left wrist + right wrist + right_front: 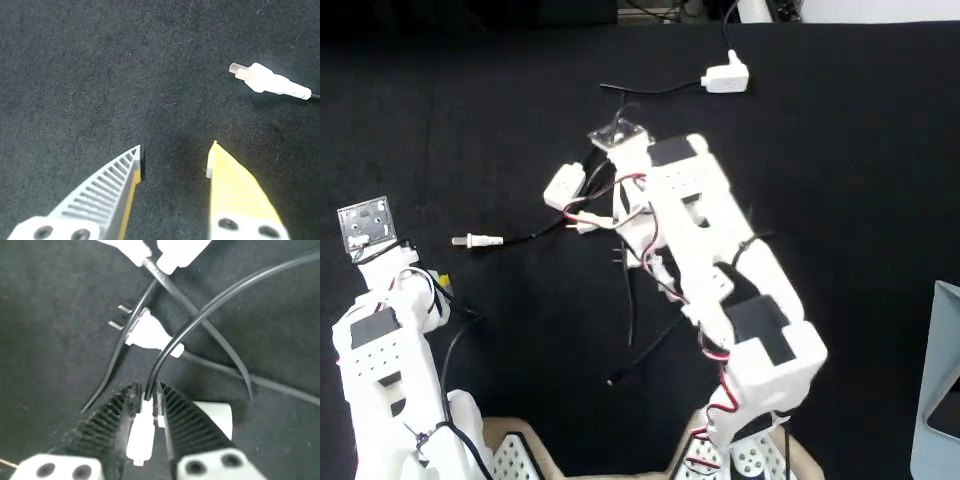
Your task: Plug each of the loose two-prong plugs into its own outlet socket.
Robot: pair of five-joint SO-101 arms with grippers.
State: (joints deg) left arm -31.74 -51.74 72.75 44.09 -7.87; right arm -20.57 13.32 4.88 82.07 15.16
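A loose white two-prong plug (478,240) (270,81) lies on the black cloth, a short way ahead of my left gripper (175,152), which is open with nothing between its fingers. My right gripper (147,390) (585,217) is shut on the black cord of a second white plug (141,432), and the cord (200,320) runs up out of the fingers. Just beyond lies a third white plug (147,332) with its two prongs bare. A white outlet socket (563,185) sits by the right gripper. Another white outlet socket (725,77) lies farther back.
Black cords (632,310) cross the cloth around and under the right arm. A white block (215,416) lies beside the right fingers. A grey-blue object (940,385) stands at the table's right edge. Open cloth lies between the arms and at the back left.
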